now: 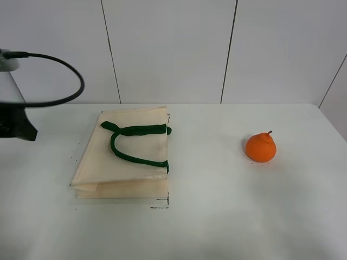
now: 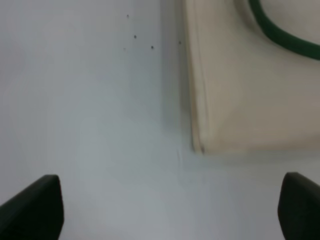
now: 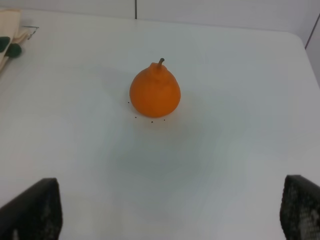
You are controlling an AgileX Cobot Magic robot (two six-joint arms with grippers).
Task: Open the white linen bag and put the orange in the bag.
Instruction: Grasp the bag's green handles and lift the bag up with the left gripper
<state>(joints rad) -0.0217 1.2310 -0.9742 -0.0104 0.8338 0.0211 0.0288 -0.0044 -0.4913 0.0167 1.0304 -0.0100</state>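
The white linen bag [image 1: 127, 154] lies flat and closed on the table, left of centre, its dark green handles [image 1: 133, 142] resting on top. The orange [image 1: 261, 147] stands upright on the table at the right, stem up, well apart from the bag. My left gripper [image 2: 167, 212] is open and empty above bare table, just off a corner of the bag [image 2: 250, 100]. My right gripper [image 3: 167, 210] is open and empty, with the orange [image 3: 155, 92] ahead of it at some distance. An edge of the bag [image 3: 7, 35] shows in the right wrist view.
The white table [image 1: 217, 216] ends at a white panelled wall [image 1: 173, 49] behind. Part of the left arm with a black cable [image 1: 65, 67] shows at the far left edge. Small black marks [image 1: 160, 205] sit by the bag's front corner.
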